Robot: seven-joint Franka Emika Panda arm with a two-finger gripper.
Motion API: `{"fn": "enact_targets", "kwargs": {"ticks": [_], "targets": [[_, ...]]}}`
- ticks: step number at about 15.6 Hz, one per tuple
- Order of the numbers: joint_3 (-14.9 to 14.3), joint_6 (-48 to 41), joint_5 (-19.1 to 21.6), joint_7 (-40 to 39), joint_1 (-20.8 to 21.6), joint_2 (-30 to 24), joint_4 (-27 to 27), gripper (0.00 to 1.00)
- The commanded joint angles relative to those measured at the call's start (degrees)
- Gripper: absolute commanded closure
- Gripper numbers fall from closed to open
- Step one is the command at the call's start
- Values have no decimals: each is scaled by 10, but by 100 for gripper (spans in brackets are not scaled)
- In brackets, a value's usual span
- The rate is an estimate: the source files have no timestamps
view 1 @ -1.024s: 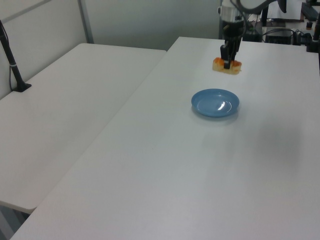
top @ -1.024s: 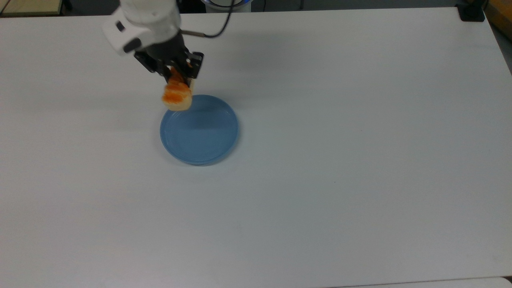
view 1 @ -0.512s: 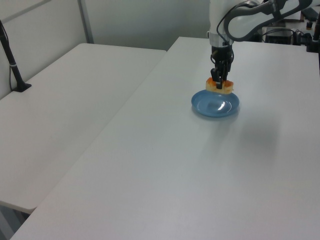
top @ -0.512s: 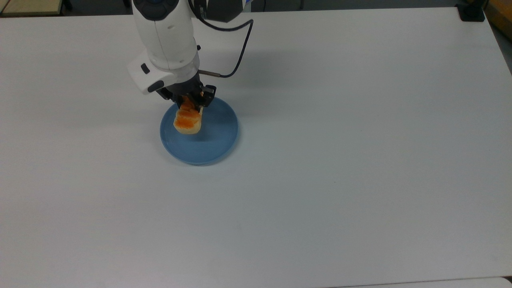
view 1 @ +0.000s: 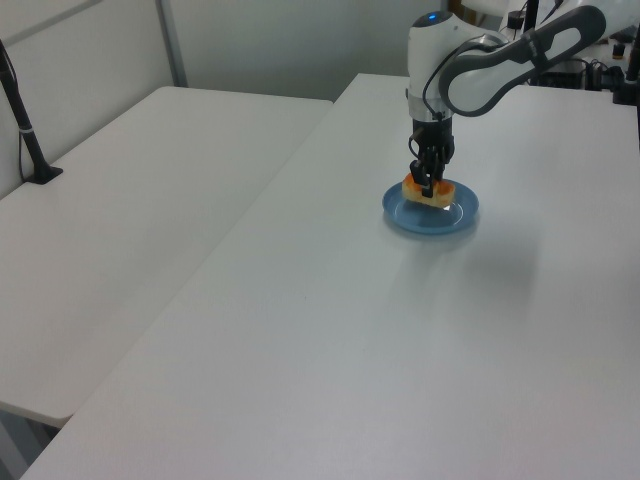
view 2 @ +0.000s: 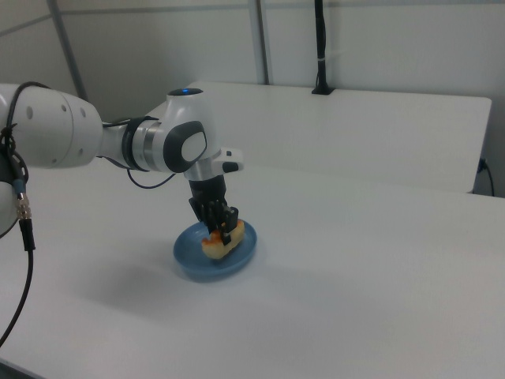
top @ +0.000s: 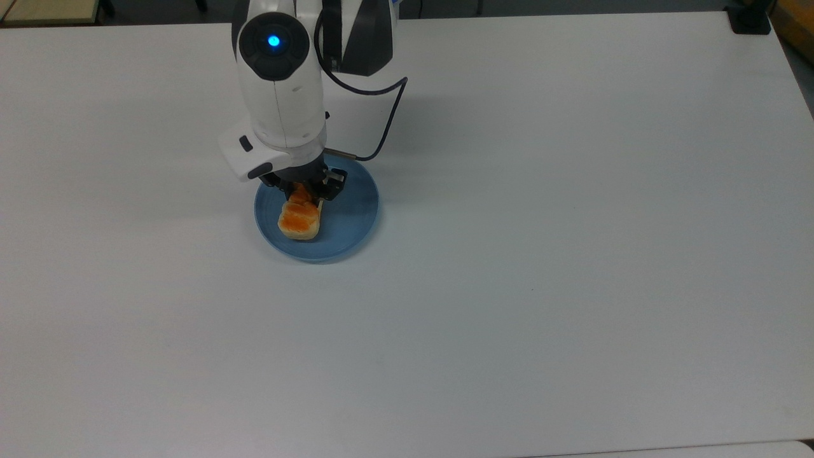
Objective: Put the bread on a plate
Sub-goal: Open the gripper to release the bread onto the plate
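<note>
Bread (top: 299,221) down inside the plate (top: 356,219), gripper (top: 304,191) clamped on its far end; release and retreat left.

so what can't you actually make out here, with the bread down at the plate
- Top view: the far end of the bread and part of the plate are covered by the arm and gripper.
- Left and right views: whether the bread rests on the plate or hangs just above it is too small to settle.
- Left view: the arm's base is cut off by the frame's upper edge.
</note>
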Motion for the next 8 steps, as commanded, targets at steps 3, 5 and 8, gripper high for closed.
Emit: {"fn": "enact_targets", "kwargs": {"ticks": [3, 5, 8], "targets": [[-3, 3, -10, 32, 21, 3, 7, 59], [-4, 1, -10, 32, 22, 3, 6, 32], [-4, -2, -11, 32, 22, 3, 4, 0]]}}
